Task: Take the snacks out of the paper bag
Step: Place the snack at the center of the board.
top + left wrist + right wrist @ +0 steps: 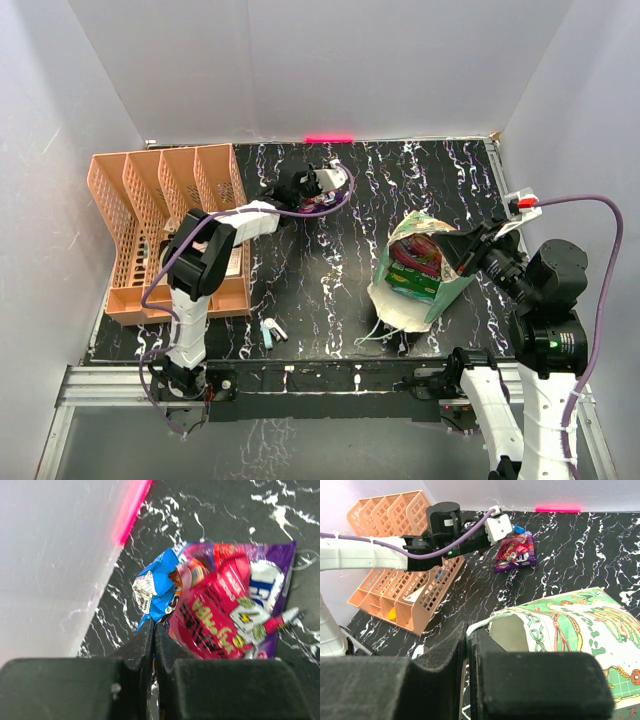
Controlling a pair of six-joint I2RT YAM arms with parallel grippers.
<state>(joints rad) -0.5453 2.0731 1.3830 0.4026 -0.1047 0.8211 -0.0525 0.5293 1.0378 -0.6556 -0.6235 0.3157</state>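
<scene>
- My left gripper [153,625] is at the far side of the table, its jaws nearly shut and seemingly pinching the lower edge of a blue packet [155,586]. The packet is held above a red packet [215,615] that lies on a purple packet [272,570].
- My right gripper [467,630] is clamped narrow on the rim of the paper bag [445,292], which lies on its side at the right with its mouth held up. More snacks [415,262], purple, red and green, show inside.
- As I judge it, the step is setting the blue packet down. I would open the left jaws low so it lands against the pile, then lift straight off.
- I would hold the right grip steady so the mouth stays wide for my next reach.
- The tabletop [330,270] is black with white veining and looks glossy. White walls [300,60] close it in, with a pink strip [329,138] at the far edge.
- An orange slotted tray [150,200] stands at the left, well apart from the bag.
</scene>
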